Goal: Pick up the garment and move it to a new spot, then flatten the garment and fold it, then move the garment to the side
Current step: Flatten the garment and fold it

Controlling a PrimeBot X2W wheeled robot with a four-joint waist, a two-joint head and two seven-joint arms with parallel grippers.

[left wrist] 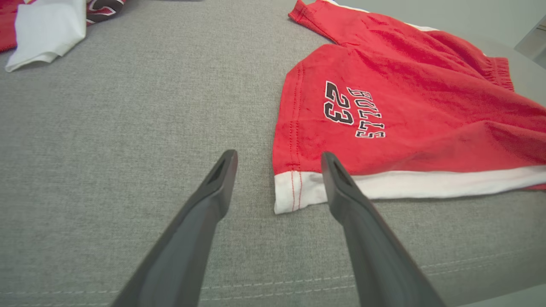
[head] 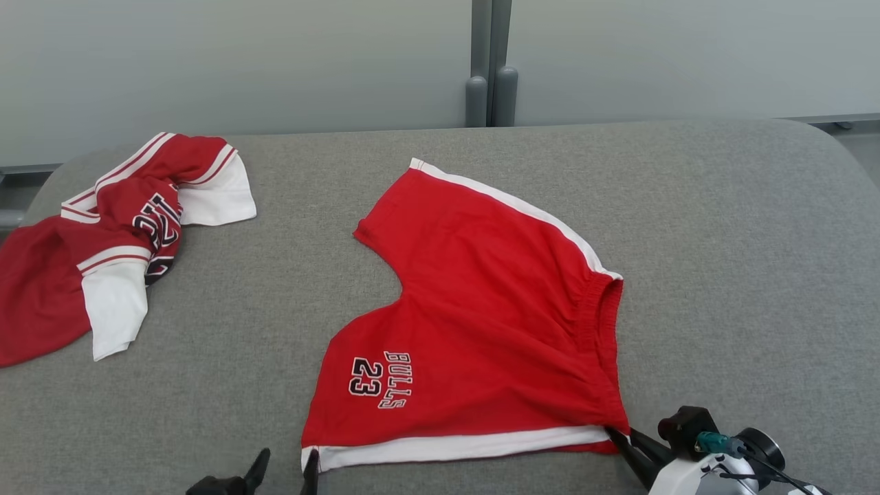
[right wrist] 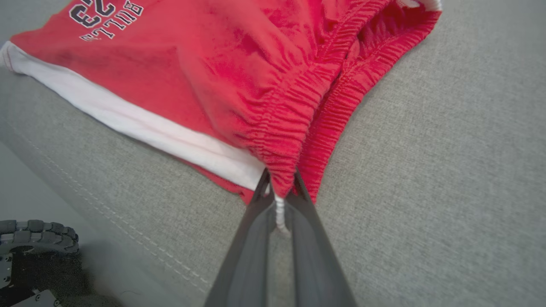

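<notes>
The garment [head: 481,309] is a pair of red shorts with white side stripes and "BULLS 23" print, spread on the grey table [head: 742,261]. My right gripper [head: 614,434] is shut on the near corner of the elastic waistband [right wrist: 281,140], the red fabric pinched between its dark fingers [right wrist: 256,200]. My left gripper [head: 283,467] stands open at the near edge, its fingertips straddling the white-striped hem corner [left wrist: 294,192] of the shorts [left wrist: 405,111] without closing on it.
A crumpled red and white jersey [head: 103,240] lies at the far left of the table, also seen as the jersey [left wrist: 42,30] in the left wrist view. Bare grey fabric stretches to the right of the shorts. A grey wall post [head: 489,69] stands behind the table.
</notes>
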